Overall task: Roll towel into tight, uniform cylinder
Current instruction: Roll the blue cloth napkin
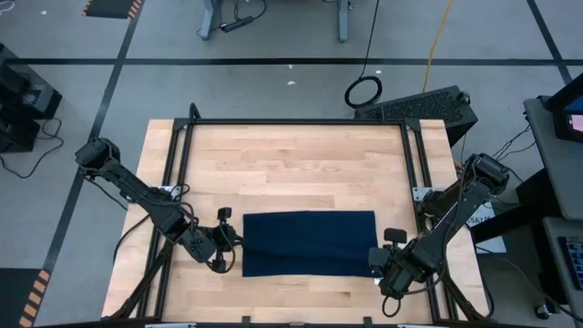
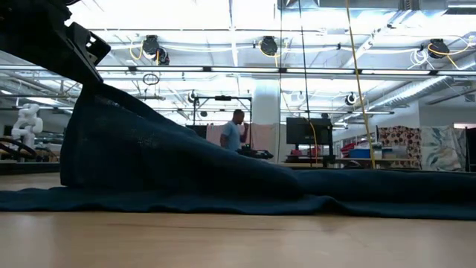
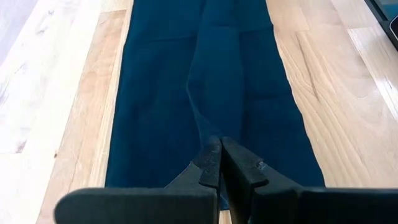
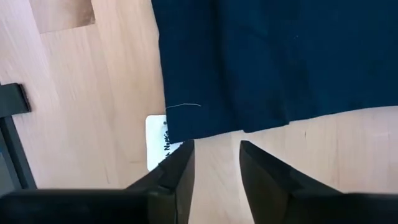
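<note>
Towel [image 1: 310, 242] lies mostly flat as one dark navy rectangle on the wooden surface [image 1: 291, 164], stretching between the two sets of jaws. Left gripper [image 3: 220, 163] sits at one short edge with its jaws pressed together on a pinch of cloth; a ridge of fabric runs straight out ahead of them down the middle of the towel, and the low view shows that end lifted into a tent while the rest stays flat. Probably held this way to lift the edge so it can be turned over to start the roll, which has not yet formed. Right gripper [image 4: 216, 163] hovers at the opposite end, its jaws parted by a moderate gap and holding nothing, with the towel's corner just ahead of them and a small white tag [image 4: 157, 143] beside one finger. Likely placed there to pin or take that corner so the cloth stays taut and the roll comes out even. Count: one towel, one tag, two arms, two grippers. One person [image 2: 233, 132] stands well beyond the surface in the room behind.
</note>
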You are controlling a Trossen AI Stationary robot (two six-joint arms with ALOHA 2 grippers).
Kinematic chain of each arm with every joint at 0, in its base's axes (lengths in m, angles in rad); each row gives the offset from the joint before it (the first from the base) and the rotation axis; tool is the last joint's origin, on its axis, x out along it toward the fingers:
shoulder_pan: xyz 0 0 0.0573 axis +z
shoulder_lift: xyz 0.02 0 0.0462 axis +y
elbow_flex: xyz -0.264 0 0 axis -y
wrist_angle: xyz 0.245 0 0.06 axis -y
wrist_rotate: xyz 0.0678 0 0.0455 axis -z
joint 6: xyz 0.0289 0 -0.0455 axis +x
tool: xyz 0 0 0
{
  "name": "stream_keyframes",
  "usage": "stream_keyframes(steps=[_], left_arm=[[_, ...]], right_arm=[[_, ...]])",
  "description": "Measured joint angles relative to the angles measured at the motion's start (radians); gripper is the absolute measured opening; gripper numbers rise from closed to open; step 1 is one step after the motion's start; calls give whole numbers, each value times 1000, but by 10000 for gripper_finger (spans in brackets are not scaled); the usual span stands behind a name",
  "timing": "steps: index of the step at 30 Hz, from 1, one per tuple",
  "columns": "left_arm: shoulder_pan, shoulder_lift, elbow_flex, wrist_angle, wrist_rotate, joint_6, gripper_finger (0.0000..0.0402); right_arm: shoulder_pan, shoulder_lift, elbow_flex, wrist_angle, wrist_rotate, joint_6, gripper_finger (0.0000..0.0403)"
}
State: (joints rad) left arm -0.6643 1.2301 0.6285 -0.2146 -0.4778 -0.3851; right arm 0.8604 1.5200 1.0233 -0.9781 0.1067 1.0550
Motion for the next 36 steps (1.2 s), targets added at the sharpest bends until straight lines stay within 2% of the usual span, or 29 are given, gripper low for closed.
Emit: stream_keyframes(steps=[5,9,15,20,23,27,31,36], left_arm=[[0,0,0,0,0,1,11],[0,0,0,3,8,6,11],[0,0,0,6,53,5,11],[0,0,0,16,55,7,11],[0,0,0,21,59,7,11],[0,0,0,22,66,7,11],[-1,0,0,24,86,7,11],[-1,0,0,23,86,8,11]], right_arm=[[-6,0,0,-8,99,60,125],[-29,0,-1,-73,130,119,125],[-62,0,-94,-65,67,131,125],[-68,-10,-169,-34,81,131,125],[-68,-10,-186,-35,127,130,125],[-69,-10,-190,24,145,52,125],[-69,-10,-190,136,67,-70,113],[-69,-10,-190,171,43,-93,91]])
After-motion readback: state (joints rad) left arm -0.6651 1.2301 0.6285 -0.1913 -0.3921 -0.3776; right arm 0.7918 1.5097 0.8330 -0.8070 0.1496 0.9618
